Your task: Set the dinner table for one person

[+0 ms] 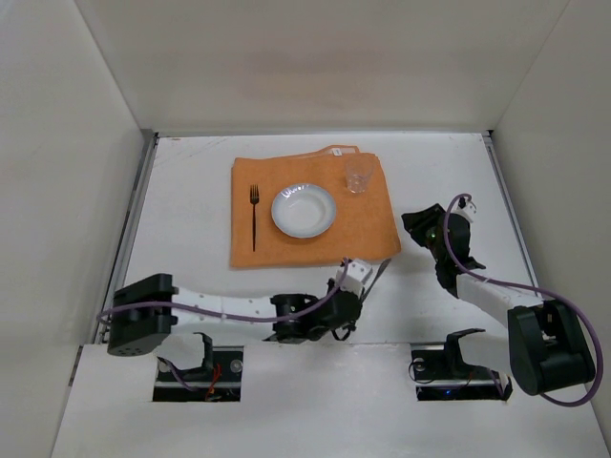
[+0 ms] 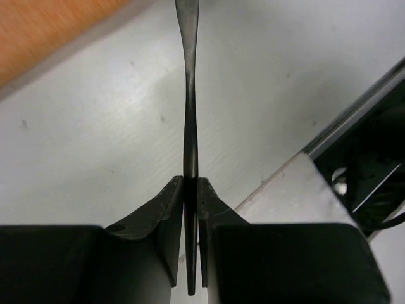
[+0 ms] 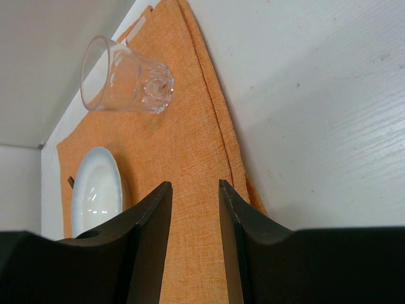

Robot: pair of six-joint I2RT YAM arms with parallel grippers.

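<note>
One tabletop is counted, with one orange cloth on it. One fork, one white bowl and one clear glass are found. One thin dark utensil is seen. Two claws are counted: left claw, right claw.

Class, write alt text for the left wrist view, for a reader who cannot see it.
The left gripper is shut on a thin dark utensil, seen edge-on, which points away over the white dinner table. A corner of the orange cloth shows at upper left.
</note>
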